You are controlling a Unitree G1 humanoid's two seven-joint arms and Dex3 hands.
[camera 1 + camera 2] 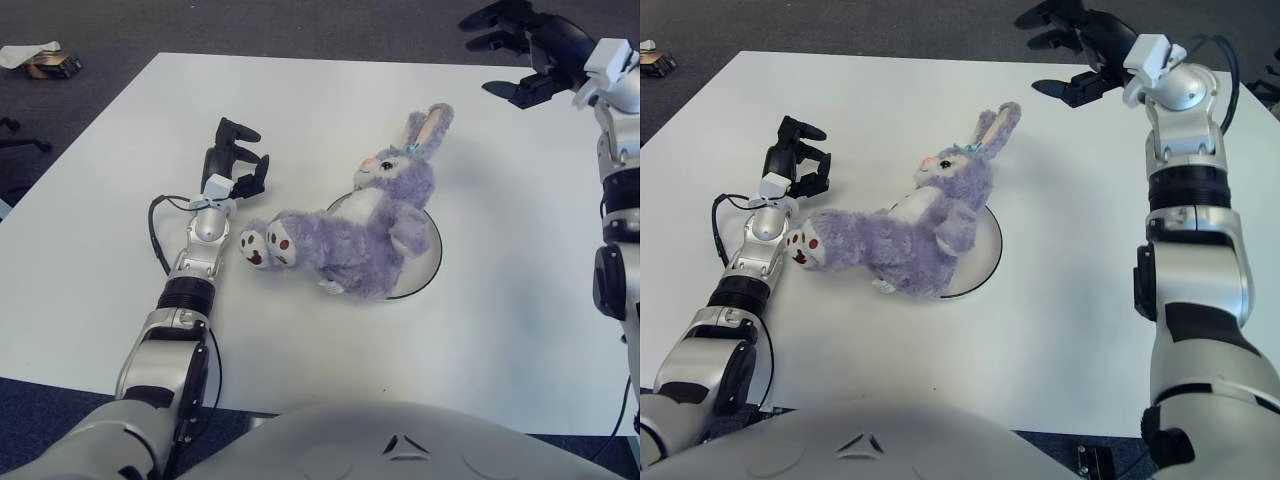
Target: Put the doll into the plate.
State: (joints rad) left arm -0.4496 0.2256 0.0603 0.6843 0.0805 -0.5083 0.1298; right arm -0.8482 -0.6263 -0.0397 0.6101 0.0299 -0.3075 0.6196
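Observation:
A purple plush rabbit doll [365,225] lies on its back across a white plate [425,262] in the middle of the white table. Its body covers most of the plate; its feet [265,247] stick out past the left rim onto the table, and its ears point to the far right. My left hand [235,160] is just left of the doll's feet, fingers loosely curled, holding nothing. My right hand [515,50] is raised at the far right edge of the table, well away from the doll, fingers spread and empty.
The white table [300,100] stands on dark carpet. A small object [45,62] lies on the floor at the far left. A black cable [160,225] loops beside my left forearm.

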